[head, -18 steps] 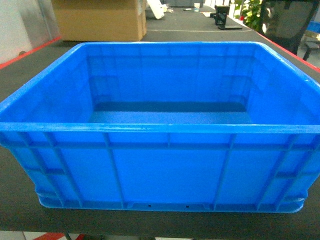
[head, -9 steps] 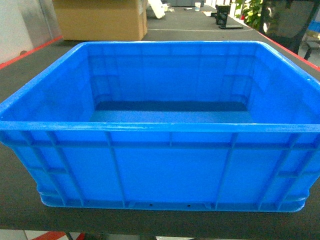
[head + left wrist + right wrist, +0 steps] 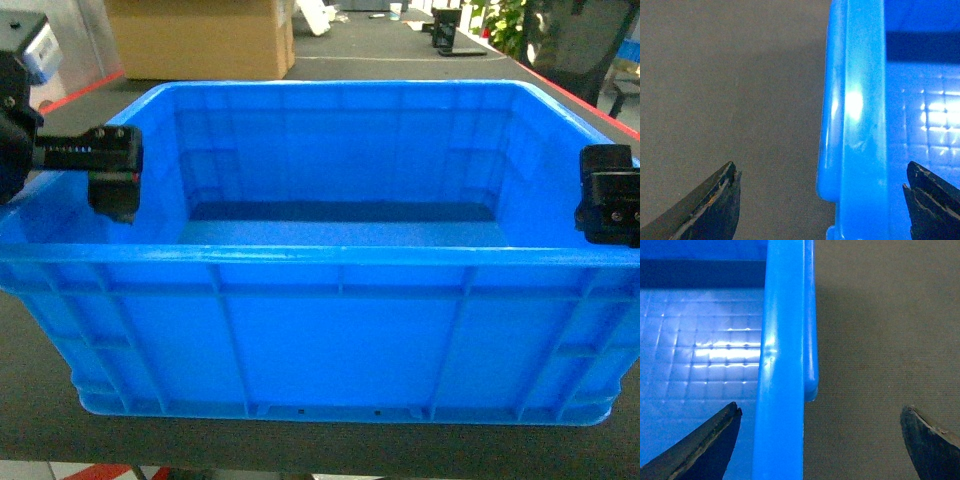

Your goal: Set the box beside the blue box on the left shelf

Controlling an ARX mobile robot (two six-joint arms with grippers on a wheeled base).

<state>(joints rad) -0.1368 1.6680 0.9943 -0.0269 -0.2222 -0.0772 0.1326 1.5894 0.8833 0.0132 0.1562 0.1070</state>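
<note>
With the box (image 3: 330, 250) resting on the dark tabletop (image 3: 40, 400), lower your wide-open, empty left claw (image 3: 822, 200) and right claw (image 3: 820, 440) evenly astride its side rims before closing.

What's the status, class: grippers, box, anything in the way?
Left gripper open, astride the box's left rim. Right gripper open, astride its right rim. Box sits on the dark table, empty, not gripped. Nothing blocking either rim.
</note>
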